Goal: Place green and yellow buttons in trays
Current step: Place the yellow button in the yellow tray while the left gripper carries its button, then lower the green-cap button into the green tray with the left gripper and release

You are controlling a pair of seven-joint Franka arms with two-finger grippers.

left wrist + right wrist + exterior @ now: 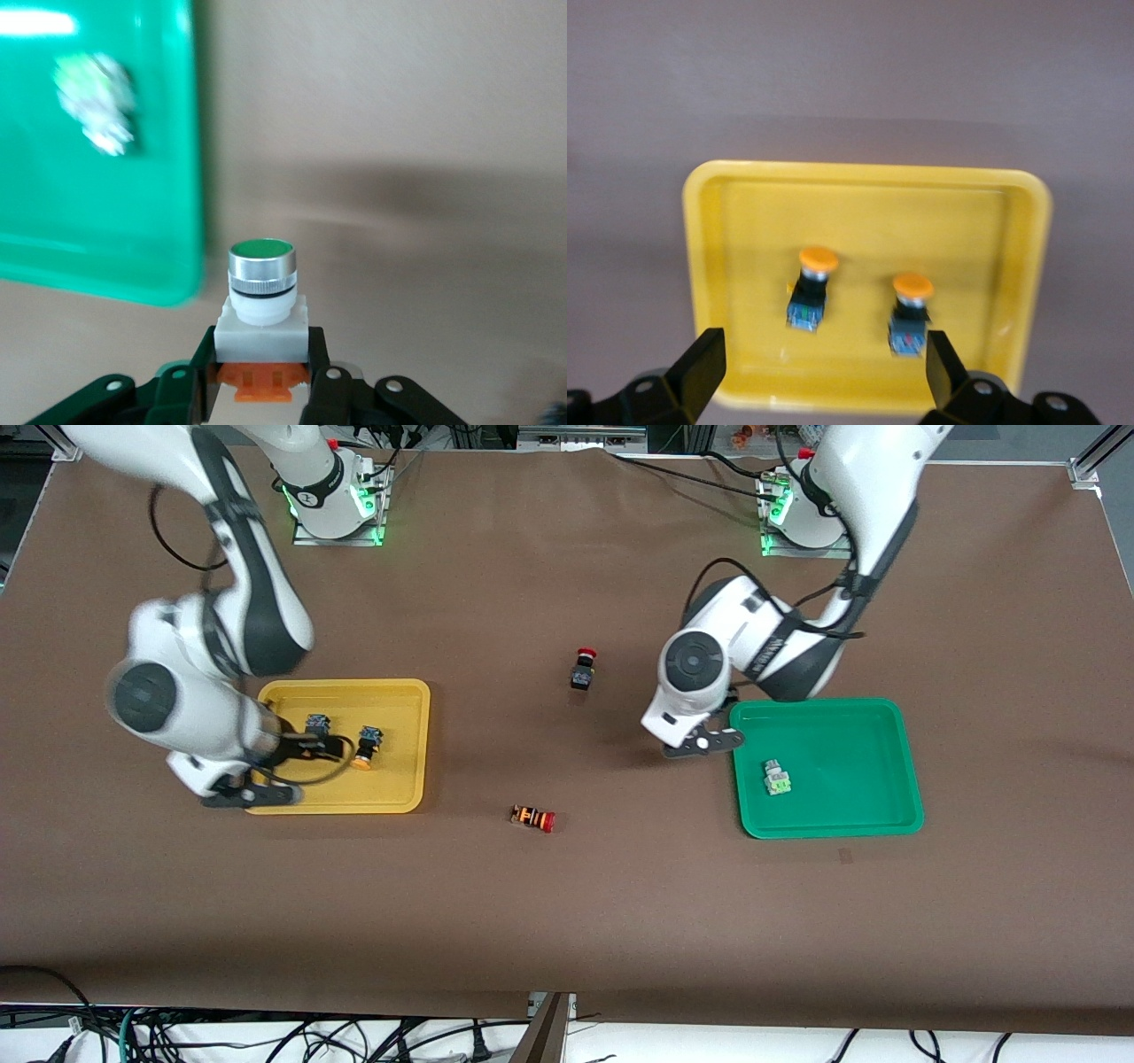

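The left gripper (pixel 262 376) is pinching a silver green-capped button (pixel 261 297) at the lower centre of its wrist view, just beside the green tray (pixel 850 717), where a pale green button (pixel 777 778) is lying. The right gripper (pixel 824 363), fingers spread, is hanging over the yellow tray (pixel 868 181) (two yellow buttons (pixel 813 288) are lying inside).

The green tray (pixel 890 815) and yellow tray (pixel 1028 266) are both looking like glossy moulded plastic, catching soft highlights along their rims. The table (pixel 567 921) is wearing a matt brown cover, cloth-like and slightly creased. The button (pixel 261 283) pinched in the left gripper (pixel 261 376) is showing a shiny metal ring, smooth green cap and matt white plastic body. The two yellow-capped buttons (pixel 811 288) are looking like smooth plastic.
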